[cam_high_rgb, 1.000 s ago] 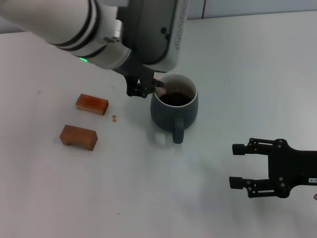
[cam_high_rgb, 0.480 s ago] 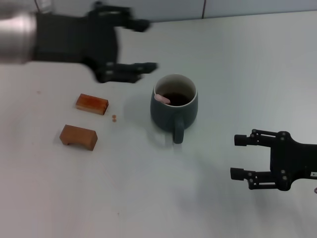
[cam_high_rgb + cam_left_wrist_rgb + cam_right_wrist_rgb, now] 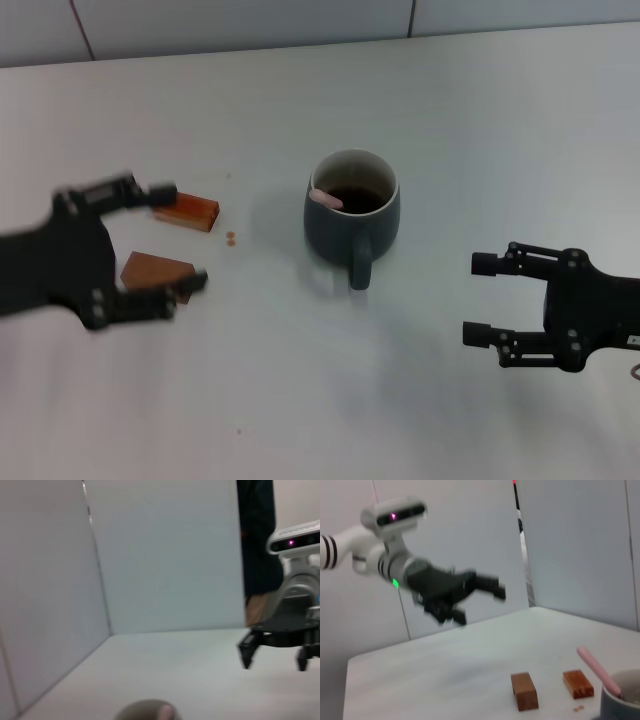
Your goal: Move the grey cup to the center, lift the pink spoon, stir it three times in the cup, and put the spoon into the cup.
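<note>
The grey cup (image 3: 352, 218) stands at the table's middle, handle toward me, with dark liquid inside. The pink spoon (image 3: 326, 199) rests in it, its pink handle leaning on the left rim. My left gripper (image 3: 180, 238) is open and empty, well left of the cup, above the two brown blocks. My right gripper (image 3: 476, 300) is open and empty, to the right of the cup and nearer me. The right wrist view shows the cup (image 3: 622, 700), the spoon handle (image 3: 596, 666) and the left gripper (image 3: 481, 606). The left wrist view shows the spoon tip (image 3: 166, 712) and the right gripper (image 3: 275, 652).
Two brown blocks lie left of the cup, one farther (image 3: 190, 210) and one nearer (image 3: 152, 268), partly hidden by the left gripper. A few small crumbs (image 3: 230, 238) lie between the blocks and the cup. A wall runs along the table's far edge.
My left gripper let go of the spoon, opened and swung away from the cup, left and toward me, over the blocks. The spoon stays in the cup. The right arm barely moved.
</note>
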